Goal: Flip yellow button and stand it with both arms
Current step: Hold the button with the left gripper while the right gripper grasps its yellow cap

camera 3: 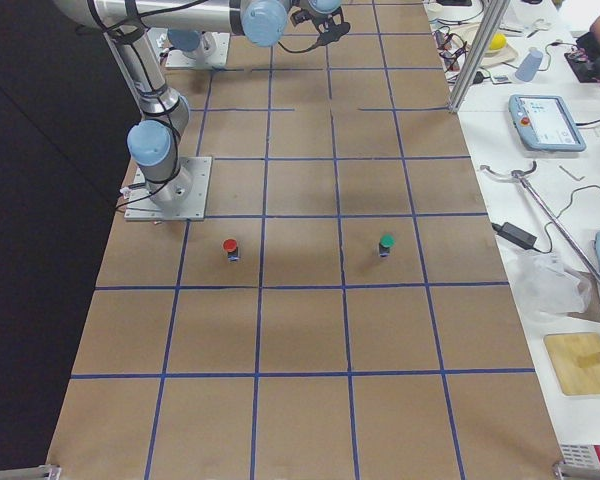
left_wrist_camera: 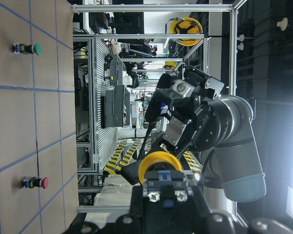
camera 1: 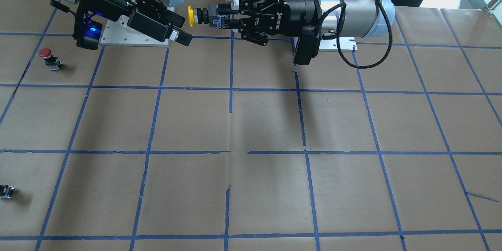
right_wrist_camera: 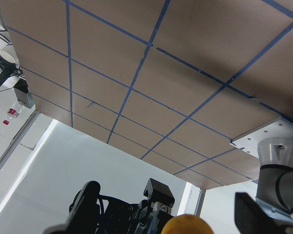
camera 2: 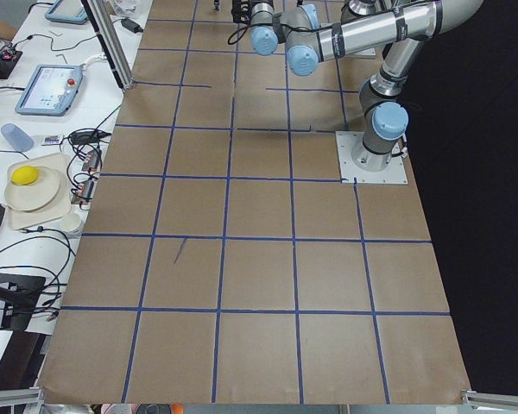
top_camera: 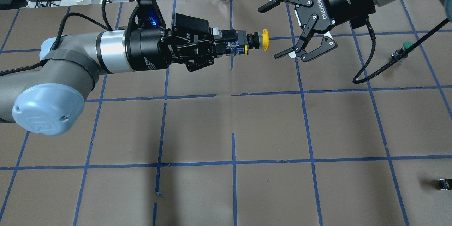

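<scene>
The yellow button (top_camera: 265,39) is held level in the air above the table, its round yellow cap pointing at my right gripper. My left gripper (top_camera: 236,44) is shut on the button's black body and base. The overhead view shows my right gripper (top_camera: 271,31) open, with its fingers spread either side of the cap and a small gap to it. In the front view the cap (camera 1: 191,16) sits between the left gripper (camera 1: 217,17) and the open right gripper (camera 1: 181,27). The left wrist view shows the cap (left_wrist_camera: 158,163) from behind, and the right wrist view shows it (right_wrist_camera: 188,224) at the bottom edge.
A red-capped button (camera 1: 46,57) stands on the brown paper on the right arm's side. A green-capped button (top_camera: 406,46) stands further out on that side. The red-capped button's base shows at the overhead view's right edge. Blue tape lines grid the paper.
</scene>
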### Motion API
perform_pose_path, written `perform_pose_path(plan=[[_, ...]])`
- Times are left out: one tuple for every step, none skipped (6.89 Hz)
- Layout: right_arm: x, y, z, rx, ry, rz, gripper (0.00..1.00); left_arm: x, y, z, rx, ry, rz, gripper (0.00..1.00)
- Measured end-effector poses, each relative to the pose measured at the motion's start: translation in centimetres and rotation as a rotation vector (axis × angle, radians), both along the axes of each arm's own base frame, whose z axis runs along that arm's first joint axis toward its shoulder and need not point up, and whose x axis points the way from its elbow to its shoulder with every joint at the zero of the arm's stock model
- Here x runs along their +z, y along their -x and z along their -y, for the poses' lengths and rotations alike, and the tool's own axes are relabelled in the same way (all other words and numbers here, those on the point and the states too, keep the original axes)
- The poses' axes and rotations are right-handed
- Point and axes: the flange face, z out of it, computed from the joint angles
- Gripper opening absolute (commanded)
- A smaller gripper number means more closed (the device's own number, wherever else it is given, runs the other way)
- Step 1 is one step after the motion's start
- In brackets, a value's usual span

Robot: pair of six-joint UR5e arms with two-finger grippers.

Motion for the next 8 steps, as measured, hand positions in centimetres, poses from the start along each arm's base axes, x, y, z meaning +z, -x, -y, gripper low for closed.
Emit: perform_pose_path(plan=[[0.3,-0.1,-0.3,-0.007,-0.011,0.014,1.00,0.1,0.0,0.0,0.000,0.004,0.000,0.08],[1.0,-0.2,-1.0,-0.014,-0.018,0.024,1.00,0.1,0.0,0.0,0.000,0.005,0.000,0.08],[1.5,-0.3,-1.8,-0.018,-0.032,0.028,1.00,0.1,0.0,0.0,0.000,0.006,0.000,0.08],[1.5,-0.3,-2.1,-0.019,-0.044,0.031,1.00,0.1,0.0,0.0,0.000,0.007,0.000,0.08],[1.0,-0.3,-2.1,-0.019,-0.057,0.033,0.98,0.1,0.0,0.0,0.000,0.007,0.000,0.08],[0.3,-0.4,-2.2,-0.020,-0.072,0.037,0.93,0.2,0.0,0.0,0.000,0.009,0.001,0.08],[-0.2,-0.4,-2.3,-0.020,-0.082,0.040,0.88,0.2,0.0,-0.1,-0.001,0.010,0.003,0.08],[-0.3,-0.4,-2.4,-0.021,-0.086,0.041,0.87,0.2,0.0,-0.1,-0.001,0.010,0.004,0.08]])
